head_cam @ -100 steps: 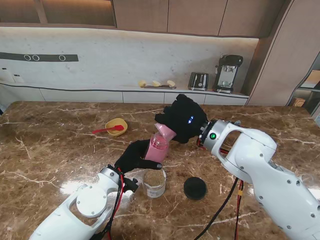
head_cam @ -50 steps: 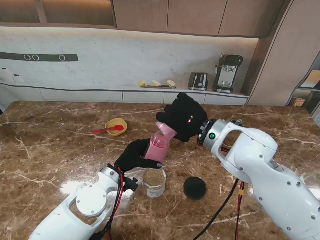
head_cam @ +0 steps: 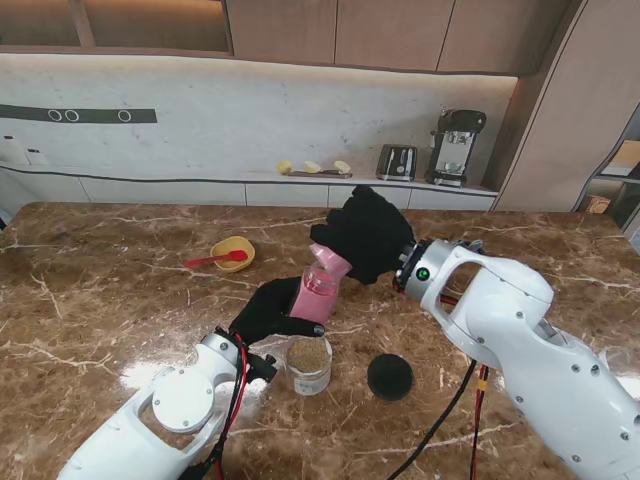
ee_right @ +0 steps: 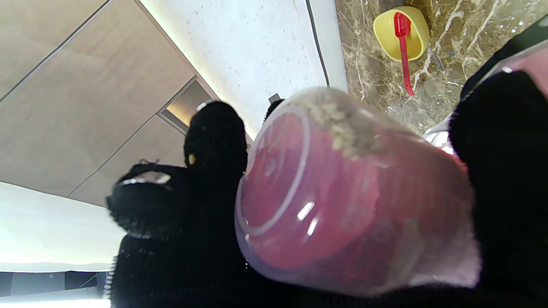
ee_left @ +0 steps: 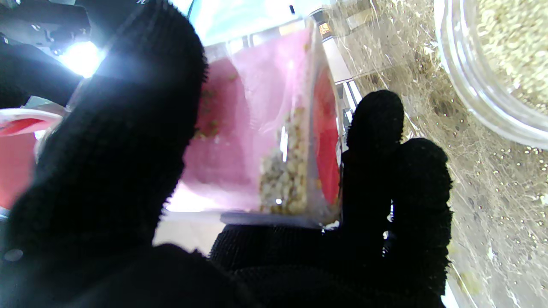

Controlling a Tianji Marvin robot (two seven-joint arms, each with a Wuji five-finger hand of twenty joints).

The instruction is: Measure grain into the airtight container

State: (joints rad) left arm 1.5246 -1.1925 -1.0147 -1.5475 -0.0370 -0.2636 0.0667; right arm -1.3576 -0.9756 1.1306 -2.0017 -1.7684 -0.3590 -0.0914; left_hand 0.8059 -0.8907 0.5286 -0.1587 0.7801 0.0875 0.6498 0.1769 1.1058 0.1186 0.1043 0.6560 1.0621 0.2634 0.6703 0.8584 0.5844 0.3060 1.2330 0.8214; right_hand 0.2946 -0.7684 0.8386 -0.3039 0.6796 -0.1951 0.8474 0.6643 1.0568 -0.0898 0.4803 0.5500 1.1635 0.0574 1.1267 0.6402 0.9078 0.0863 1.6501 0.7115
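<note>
The pink measuring cup (head_cam: 329,264) is tipped hard over, its long axis slanting down toward the robot's left with the mouth aimed at the pink container (head_cam: 313,297) just beneath it. The right wrist view shows grain (ee_right: 342,124) gathered along one wall inside the tilted cup. The right robot hand (head_cam: 368,236), black-gloved, reaches in from the right with its wrist rolled, fingers wrapped tight around the cup's body, so the cup juts out from the hand on its left side. The left robot hand (head_cam: 270,312) rises from the near left and clasps the pink container from its left flank, thumb (ee_left: 115,141) on one side and fingers (ee_left: 376,141) on the other; a little grain lies at the container's bottom. Nearer to me, just beside the left robot hand, a clear jar (head_cam: 309,364) of grain stands upright on the table (head_cam: 120,300), with a black lid (head_cam: 390,377) lying flat to its right.
</note>
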